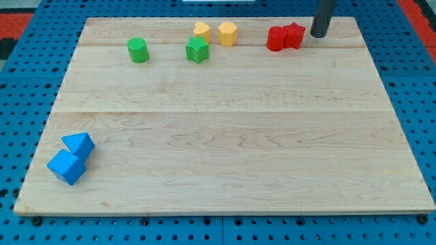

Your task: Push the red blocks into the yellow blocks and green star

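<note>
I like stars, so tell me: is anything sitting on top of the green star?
No. The green star has nothing on top; its upper face shows bare. Its underside rests on the board, hidden from view.

A green cylinder [137, 50] stands near the top of the wooden desk [225, 136]. Two blue blocks [80, 143] [66, 167] touch each other at the bottom left corner.
</note>
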Robot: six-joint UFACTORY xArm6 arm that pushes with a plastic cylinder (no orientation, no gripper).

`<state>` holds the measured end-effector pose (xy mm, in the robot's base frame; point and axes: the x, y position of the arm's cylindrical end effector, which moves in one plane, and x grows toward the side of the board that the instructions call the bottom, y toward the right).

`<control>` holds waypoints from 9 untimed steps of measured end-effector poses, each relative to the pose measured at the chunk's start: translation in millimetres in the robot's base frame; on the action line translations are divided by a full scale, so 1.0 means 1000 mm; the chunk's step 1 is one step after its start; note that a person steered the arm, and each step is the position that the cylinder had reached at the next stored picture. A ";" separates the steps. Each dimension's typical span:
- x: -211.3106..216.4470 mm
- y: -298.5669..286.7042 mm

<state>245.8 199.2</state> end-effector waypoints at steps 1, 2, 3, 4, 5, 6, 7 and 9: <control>0.007 -0.064; 0.011 -0.149; 0.020 -0.173; 0.021 -0.144; -0.031 -0.140; 0.036 -0.170; 0.155 -0.171; 0.134 -0.366</control>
